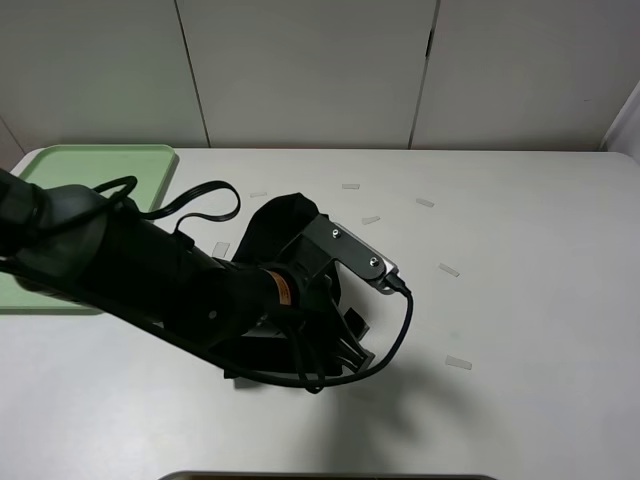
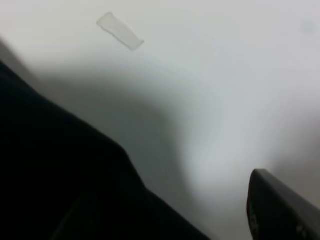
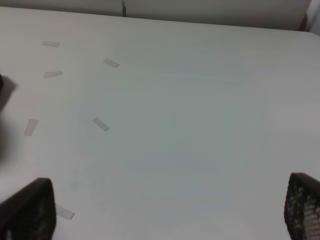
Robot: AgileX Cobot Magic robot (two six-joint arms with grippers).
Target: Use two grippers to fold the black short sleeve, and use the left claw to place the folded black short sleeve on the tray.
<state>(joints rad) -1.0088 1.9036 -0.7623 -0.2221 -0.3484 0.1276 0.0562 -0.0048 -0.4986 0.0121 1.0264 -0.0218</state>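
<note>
While the left claw (image 1: 345, 338) sits by the shirt (image 1: 275, 215), we cannot tell if it is spread. We see the right claw (image 3: 167, 210) spread wide over the table (image 3: 200, 125).

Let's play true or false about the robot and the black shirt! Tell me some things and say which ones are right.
1. The black short sleeve lies on the tray. False: it lies on the white table, to the right of the tray.
2. The left arm reaches over the shirt. True.
3. The right hand grips the shirt. False: it is open over bare table.
4. Small pale strips lie on the table. True.
</note>
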